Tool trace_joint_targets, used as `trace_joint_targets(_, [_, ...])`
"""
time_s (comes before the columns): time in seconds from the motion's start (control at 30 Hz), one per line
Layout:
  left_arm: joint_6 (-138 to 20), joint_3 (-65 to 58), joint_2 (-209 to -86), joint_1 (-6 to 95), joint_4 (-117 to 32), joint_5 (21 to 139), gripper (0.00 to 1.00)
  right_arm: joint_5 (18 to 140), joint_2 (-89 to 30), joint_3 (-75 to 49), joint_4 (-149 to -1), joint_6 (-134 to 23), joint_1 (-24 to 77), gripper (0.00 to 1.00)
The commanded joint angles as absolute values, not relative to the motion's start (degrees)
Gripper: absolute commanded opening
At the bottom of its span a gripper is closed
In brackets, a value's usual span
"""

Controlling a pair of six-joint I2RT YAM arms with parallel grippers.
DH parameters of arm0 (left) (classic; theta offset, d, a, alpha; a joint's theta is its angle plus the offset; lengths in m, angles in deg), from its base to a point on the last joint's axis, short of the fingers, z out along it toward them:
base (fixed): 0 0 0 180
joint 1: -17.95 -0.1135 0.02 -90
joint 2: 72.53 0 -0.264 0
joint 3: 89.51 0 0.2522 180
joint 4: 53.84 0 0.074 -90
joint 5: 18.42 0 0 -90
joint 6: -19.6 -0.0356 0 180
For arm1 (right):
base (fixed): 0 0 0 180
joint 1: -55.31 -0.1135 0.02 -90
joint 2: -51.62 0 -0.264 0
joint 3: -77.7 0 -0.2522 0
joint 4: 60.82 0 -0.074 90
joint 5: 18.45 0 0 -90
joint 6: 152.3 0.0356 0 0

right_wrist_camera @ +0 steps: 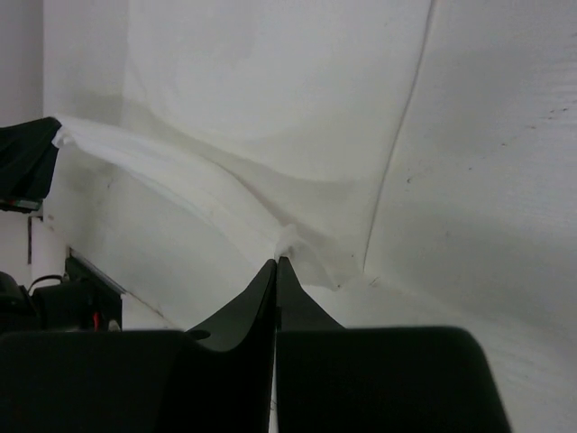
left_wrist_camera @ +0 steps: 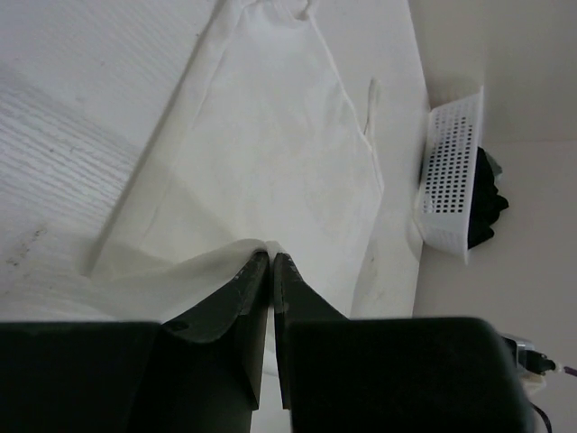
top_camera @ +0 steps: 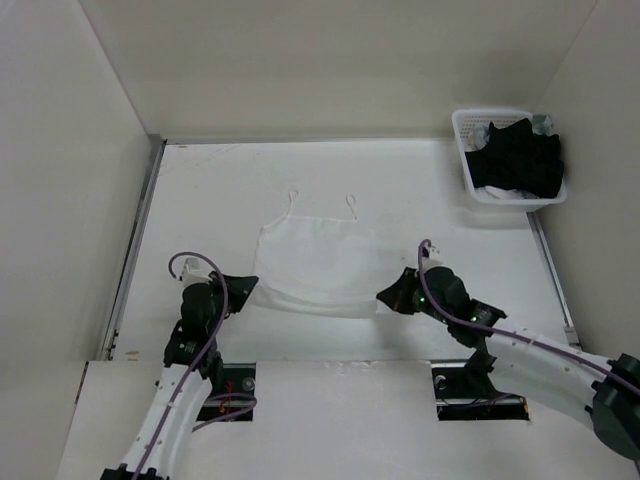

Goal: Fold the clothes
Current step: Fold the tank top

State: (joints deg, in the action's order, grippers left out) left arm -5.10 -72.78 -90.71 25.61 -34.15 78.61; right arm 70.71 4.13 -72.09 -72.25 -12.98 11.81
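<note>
The clothes are a white camisole spread on the white table, its two thin straps pointing to the far side. My left gripper is shut on the hem's left corner, the fabric pinched between the tips. My right gripper is shut on the hem's right corner. The hem sags a little between the two grippers and is raised off the table, with the body sloping down toward the straps.
A white lattice basket with black garments stands at the far right corner, also seen in the left wrist view as the basket. Walls enclose the table on three sides. A metal rail runs along the left edge.
</note>
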Motion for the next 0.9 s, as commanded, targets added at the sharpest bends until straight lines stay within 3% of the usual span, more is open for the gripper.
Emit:
trace_joint_targets(0.0, [-6.8,-67.7,-95.0,25.7,-32.0,75.1,0.05,69.1,1.1,-65.2,-72.9,-15.3,13.9,0.02])
trace_joint_targets(0.33, [-4.6,-50.9,-135.2,25.5,-62.9,69.1,0.05,75.2,-24.3,-44.5,-64.3,-23.0,29.2,0.01])
trace_joint_targets(0.67, [-4.1,-26.1,-171.3,24.2,-70.6,66.5,0.07,79.6,-50.7,-22.0,-63.5,-22.7,37.6,0.01])
trace_joint_targets(0.8, [-4.0,-18.3,-181.0,23.9,-70.6,68.6,0.2,79.6,-59.3,-14.8,-63.4,-20.9,39.2,0.06])
trace_joint_targets(0.87, [-4.5,-18.4,-181.4,23.6,-71.1,67.9,0.31,79.9,-62.5,-12.2,-63.4,-19.9,39.6,0.22])
